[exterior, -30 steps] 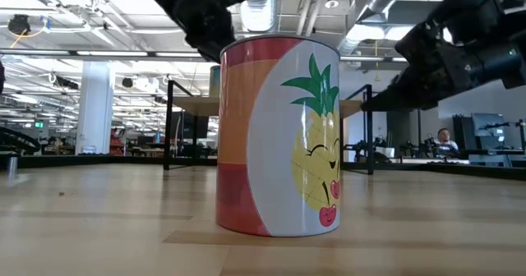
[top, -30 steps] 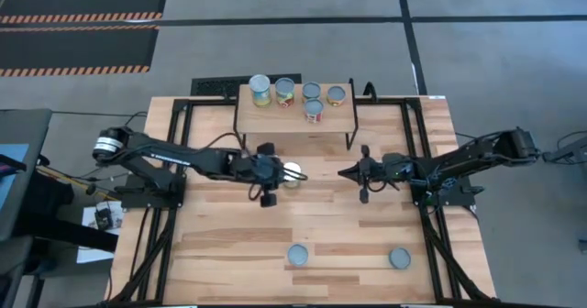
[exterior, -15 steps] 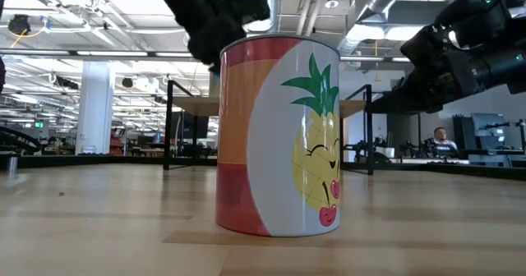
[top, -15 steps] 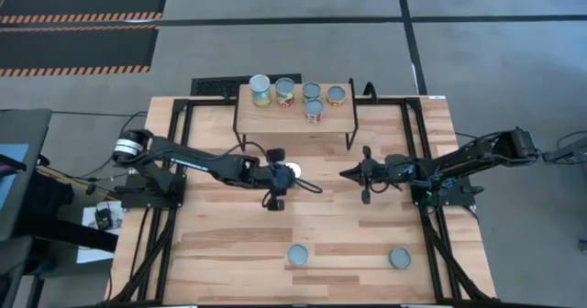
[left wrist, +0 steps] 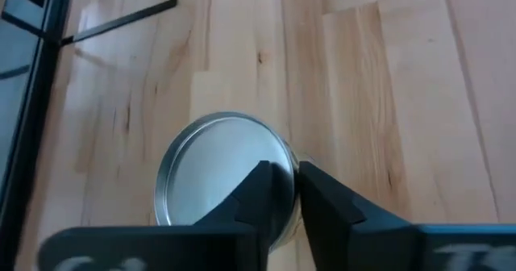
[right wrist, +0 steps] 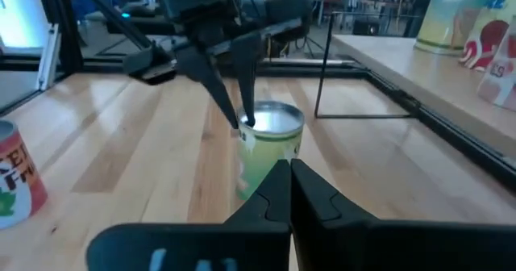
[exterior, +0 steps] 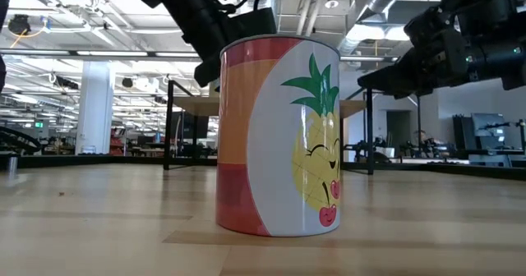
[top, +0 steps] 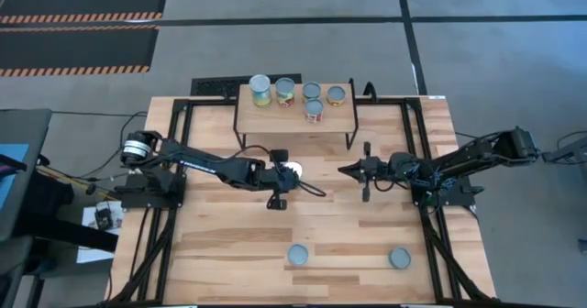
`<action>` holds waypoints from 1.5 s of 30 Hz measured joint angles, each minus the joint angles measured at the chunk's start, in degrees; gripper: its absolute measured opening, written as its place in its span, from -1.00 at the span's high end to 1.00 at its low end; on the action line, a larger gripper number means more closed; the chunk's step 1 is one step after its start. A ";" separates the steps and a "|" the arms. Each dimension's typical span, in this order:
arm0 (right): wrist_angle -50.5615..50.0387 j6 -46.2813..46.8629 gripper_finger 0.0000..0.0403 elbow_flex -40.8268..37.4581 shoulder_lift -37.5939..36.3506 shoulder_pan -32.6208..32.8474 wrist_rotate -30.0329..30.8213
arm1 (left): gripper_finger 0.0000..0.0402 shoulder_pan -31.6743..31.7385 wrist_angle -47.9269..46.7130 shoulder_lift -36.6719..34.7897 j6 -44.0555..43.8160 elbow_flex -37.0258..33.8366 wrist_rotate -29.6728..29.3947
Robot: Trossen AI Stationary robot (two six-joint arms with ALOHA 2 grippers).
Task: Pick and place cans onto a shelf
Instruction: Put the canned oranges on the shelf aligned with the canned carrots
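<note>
The green-labelled can (top: 293, 171) stands mid-table, just in front of the shelf (top: 295, 117), which already carries five cans. Your left gripper (left wrist: 288, 192) hovers over its rim with fingers nearly closed, about to grip it (they sit either side of the rim wall). Close them on the rim, then lift the can. The right gripper (top: 352, 171) waits to the right, pinched together and empty. Mind the shelf's black legs when lifting. Two more cans (top: 297, 254) stand at the near edge.
</note>
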 joint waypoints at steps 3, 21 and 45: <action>-0.84 0.17 0.92 0.00 0.00 0.11 -0.46 | 0.93 -0.04 -0.27 -0.51 1.34 0.19 -0.07; -1.27 0.07 0.93 0.00 0.07 0.11 -1.44 | 1.00 6.47 -41.84 -9.19 -8.53 29.93 -4.48; -2.14 0.15 0.92 0.00 0.07 -0.06 -1.44 | 0.99 24.81 -40.18 -9.37 -7.92 28.37 0.49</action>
